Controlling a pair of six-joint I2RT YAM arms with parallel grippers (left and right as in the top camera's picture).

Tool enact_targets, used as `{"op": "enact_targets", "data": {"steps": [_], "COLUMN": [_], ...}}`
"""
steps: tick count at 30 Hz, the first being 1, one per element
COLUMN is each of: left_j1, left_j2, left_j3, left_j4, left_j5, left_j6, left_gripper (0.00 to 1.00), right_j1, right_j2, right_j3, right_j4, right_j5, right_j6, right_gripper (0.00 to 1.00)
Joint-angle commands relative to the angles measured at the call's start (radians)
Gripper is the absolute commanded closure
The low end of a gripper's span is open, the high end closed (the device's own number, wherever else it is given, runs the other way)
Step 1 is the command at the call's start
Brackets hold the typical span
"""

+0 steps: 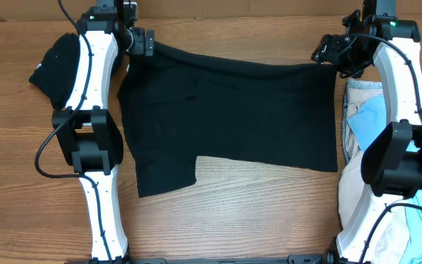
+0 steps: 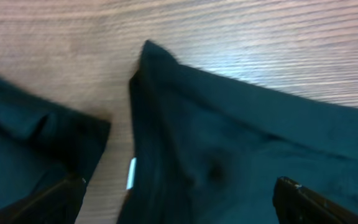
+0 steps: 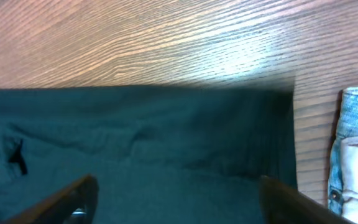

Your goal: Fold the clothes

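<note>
Far left on the wooden table [image 1: 233, 220]: crumpled black garment [image 1: 53, 62], just outside the left arm [image 1: 94, 88]. Next, left gripper [image 1: 141, 42] over the far-left corner of the black shirt [image 1: 233, 110], jaws spread wide, gripping nothing. Centre: shirt laid out flat, its left part reaching nearer the front edge. Then right gripper [image 1: 333, 51] at the far-right corner, jaws likewise wide, cloth beneath but not pinched. Far right: heap of light blue and cream clothes [image 1: 361, 117], partly under the right arm [image 1: 405, 95].
</note>
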Motion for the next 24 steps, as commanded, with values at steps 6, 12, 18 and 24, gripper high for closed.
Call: {"op": "enact_targets", "data": {"steps": [6,12,18,24], "left_j1": [0.056,0.064,0.049,-0.002], "left_j2": [-0.171,-0.256,-0.195,-0.147], "left_j3": [0.018,0.018,-0.035,-0.254], "left_j4": [-0.189,-0.443,-0.609,-0.579], "left_j5": [-0.006,0.110,0.212,0.311], "left_j6": [0.002,0.008,0.046,0.076], "left_gripper": [0.00,0.03,0.26,0.25], "right_j1": [-0.021,0.024,0.050,0.030], "right_j2": [-0.013,-0.026,-0.024,0.000], "right_j3": [0.011,0.011,0.003,0.001], "right_j4": [-0.142,-0.312,-0.386,-0.399], "right_j5": [-0.028,-0.061,0.105,0.152], "right_j6": [-0.040,-0.066,0.031,0.058], "right_gripper": [0.28,0.31,0.28,0.22]}}
